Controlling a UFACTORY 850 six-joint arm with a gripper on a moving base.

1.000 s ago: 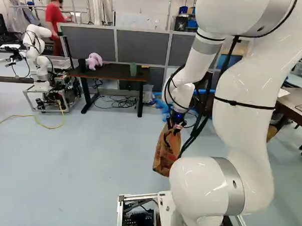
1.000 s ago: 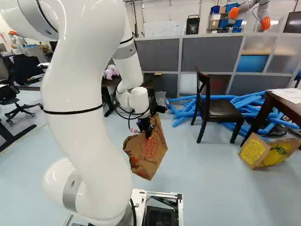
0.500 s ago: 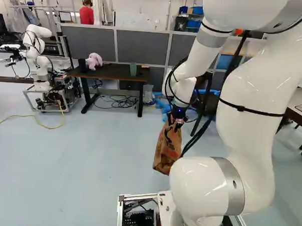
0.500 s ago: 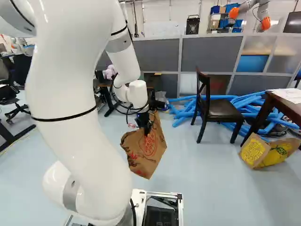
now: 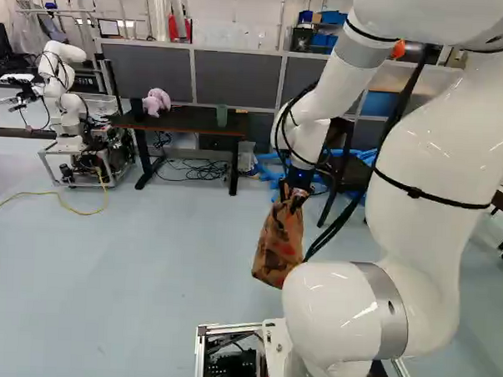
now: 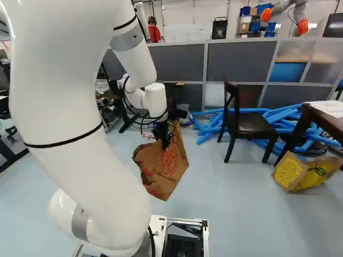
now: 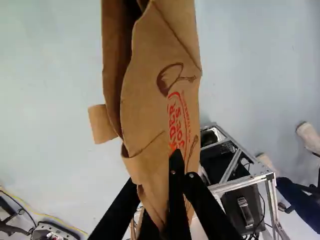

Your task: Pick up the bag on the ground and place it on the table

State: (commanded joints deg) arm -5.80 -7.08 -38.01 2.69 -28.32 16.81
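My gripper [image 6: 163,140] is closed in on the upper part of the brown paper bag [image 6: 170,167], pinching it from both sides; the bag hangs tilted above the floor [image 5: 148,267], well apart from the dark-topped table [image 5: 188,117].

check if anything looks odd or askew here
The bag hangs crooked from the gripper, one lower corner below the other. At the right of the right base view, a yellow bag seems tipped over on the floor, and blue tubes sprawl loosely behind the chair.
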